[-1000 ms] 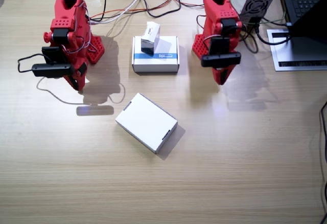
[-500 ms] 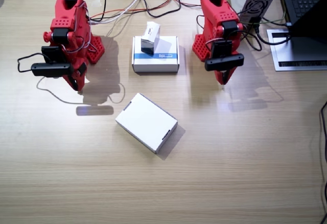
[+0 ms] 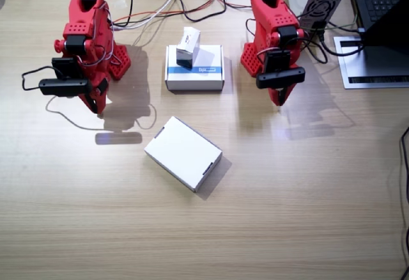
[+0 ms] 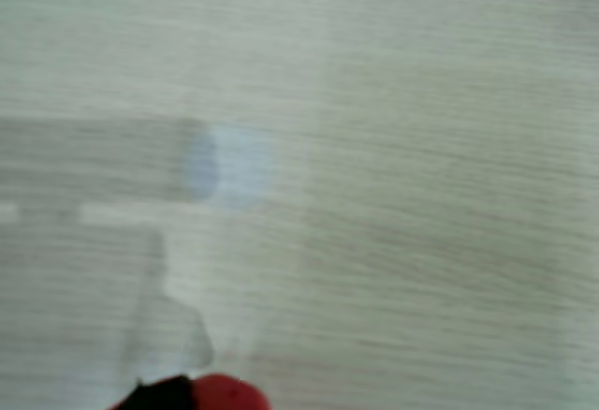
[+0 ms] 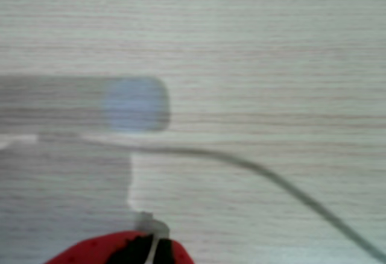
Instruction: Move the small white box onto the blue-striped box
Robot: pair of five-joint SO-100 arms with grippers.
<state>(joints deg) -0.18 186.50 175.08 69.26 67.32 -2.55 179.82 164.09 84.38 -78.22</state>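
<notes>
Both end effectors empty, small white box (image 3: pixel 188 45) atop blue-striped box (image 3: pixel 195 70)

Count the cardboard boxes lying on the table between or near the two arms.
3. The small white box sits on the blue-striped box between the arms; the large plain white box lies nearer the camera. None seems hidden.

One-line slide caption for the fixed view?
Small white box rests on the blue-striped box; both red arms stand folded, plain white box in front.
</notes>
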